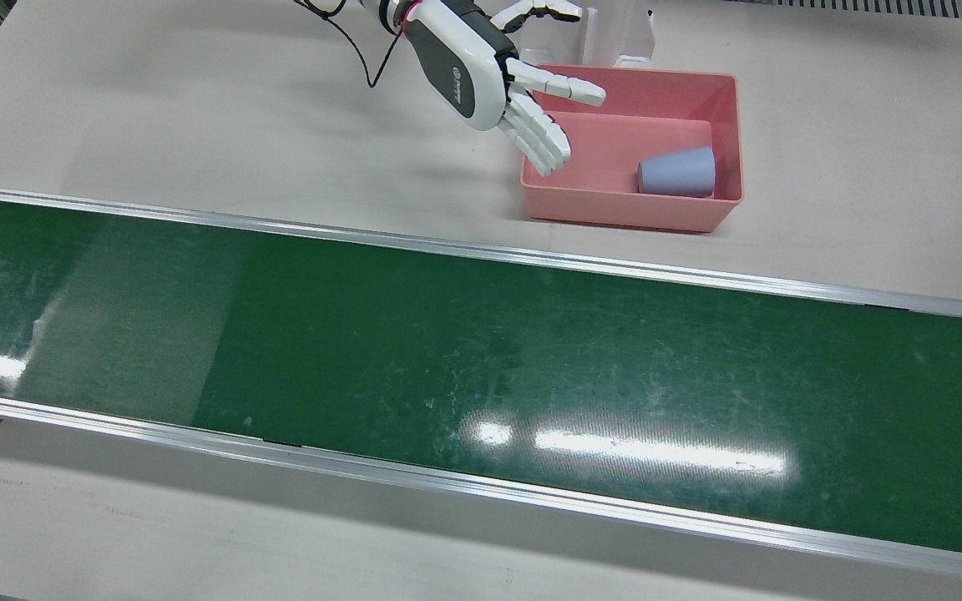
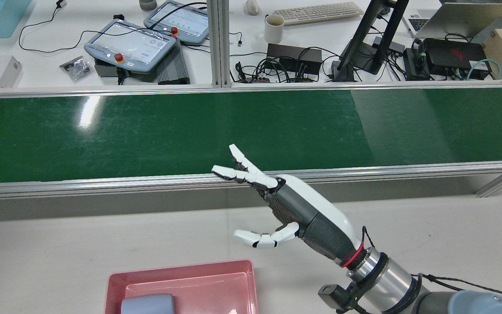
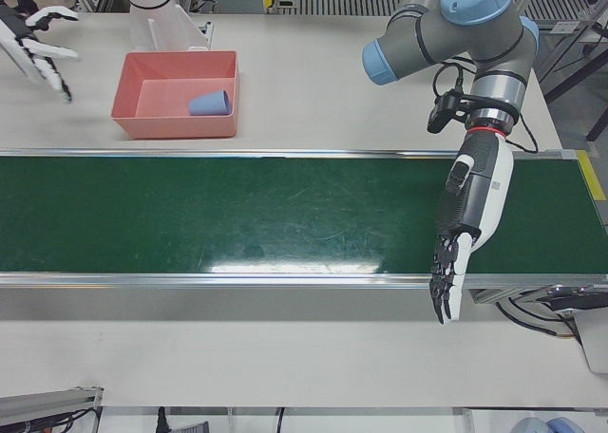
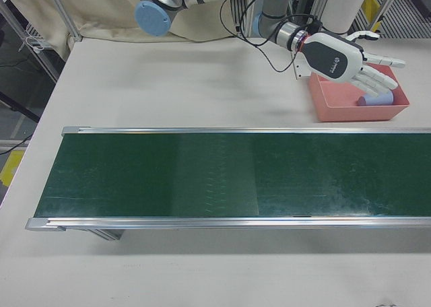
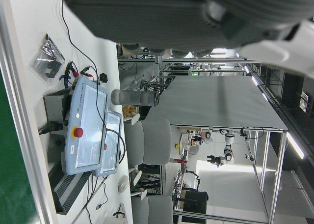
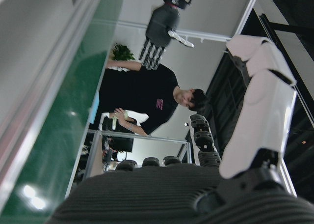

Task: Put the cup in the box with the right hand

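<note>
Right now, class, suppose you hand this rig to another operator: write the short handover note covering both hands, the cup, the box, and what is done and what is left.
Right hand: open, holding nothing, fingers spread over the box's near-left corner as the front view shows it.
Left hand: open, holding nothing, held nearly level over the far end of the green conveyor belt, well away from the box.
Cup: lying on its side inside the pink box, toward one end.
Done: the cup is in the box and released.
Left: apparently only to draw the right hand clear; the cup is not upright, if that matters.
</note>
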Motion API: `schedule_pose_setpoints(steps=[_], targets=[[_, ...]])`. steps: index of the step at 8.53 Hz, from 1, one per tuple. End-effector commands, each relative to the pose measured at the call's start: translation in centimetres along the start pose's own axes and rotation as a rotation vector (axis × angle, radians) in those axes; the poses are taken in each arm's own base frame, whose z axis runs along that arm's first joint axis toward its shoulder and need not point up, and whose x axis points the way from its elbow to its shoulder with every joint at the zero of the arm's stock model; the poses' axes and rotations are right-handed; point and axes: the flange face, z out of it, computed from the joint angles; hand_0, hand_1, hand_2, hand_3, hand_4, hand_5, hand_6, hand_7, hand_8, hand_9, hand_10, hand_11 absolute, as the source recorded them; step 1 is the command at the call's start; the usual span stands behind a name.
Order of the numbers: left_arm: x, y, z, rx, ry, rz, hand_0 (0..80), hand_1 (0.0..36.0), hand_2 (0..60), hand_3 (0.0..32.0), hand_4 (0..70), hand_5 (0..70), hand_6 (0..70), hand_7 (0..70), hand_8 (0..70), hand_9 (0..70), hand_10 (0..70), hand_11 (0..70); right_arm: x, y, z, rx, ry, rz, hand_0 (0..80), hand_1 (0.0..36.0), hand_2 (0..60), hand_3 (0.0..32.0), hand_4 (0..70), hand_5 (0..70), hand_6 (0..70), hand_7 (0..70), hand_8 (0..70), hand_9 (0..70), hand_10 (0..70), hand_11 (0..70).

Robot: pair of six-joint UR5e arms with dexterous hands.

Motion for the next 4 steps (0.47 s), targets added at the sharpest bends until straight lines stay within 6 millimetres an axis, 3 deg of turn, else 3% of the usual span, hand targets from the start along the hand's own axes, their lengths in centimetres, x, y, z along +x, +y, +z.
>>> schedule_pose_setpoints(steps=[1, 2, 3, 4], targets=[[0.0, 0.0, 0.0, 0.000, 0.000, 0.000, 0.0, 0.0, 0.0, 0.0, 0.0, 0.0, 0.0, 0.0, 0.0, 0.0, 0.0, 0.0, -15.9, -6.9, 1.2, 0.102, -0.267, -0.159, 47.0, 22.8, 40.3, 0.0, 0.2, 4.9, 5.8, 22.6, 1.3, 6.9, 0.0, 0.0], [0.0, 0.0, 0.0, 0.000, 0.000, 0.000, 0.0, 0.0, 0.0, 0.0, 0.0, 0.0, 0.0, 0.0, 0.0, 0.0, 0.0, 0.0, -19.3, -10.5, -0.6, 0.175, -0.297, -0.170, 47.3, 23.0, 40.3, 0.0, 3.3, 4.7, 5.1, 19.8, 0.1, 3.8, 0.0, 0.0], [0.0, 0.0, 0.0, 0.000, 0.000, 0.000, 0.0, 0.0, 0.0, 0.0, 0.0, 0.0, 0.0, 0.0, 0.0, 0.0, 0.0, 0.0, -22.8, -15.1, -2.3, 0.253, -0.292, -0.209, 47.8, 23.3, 39.7, 0.0, 7.9, 4.0, 2.5, 7.7, 0.0, 0.1, 0.0, 0.0], [0.0, 0.1, 0.0, -0.001, 0.000, 0.000, 0.0, 0.0, 0.0, 0.0, 0.0, 0.0, 0.0, 0.0, 0.0, 0.0, 0.0, 0.0, -26.7, -21.2, -3.6, 0.328, -0.250, -0.251, 47.8, 22.9, 39.0, 0.0, 9.7, 3.8, 2.2, 6.2, 0.0, 0.0, 0.0, 0.0]])
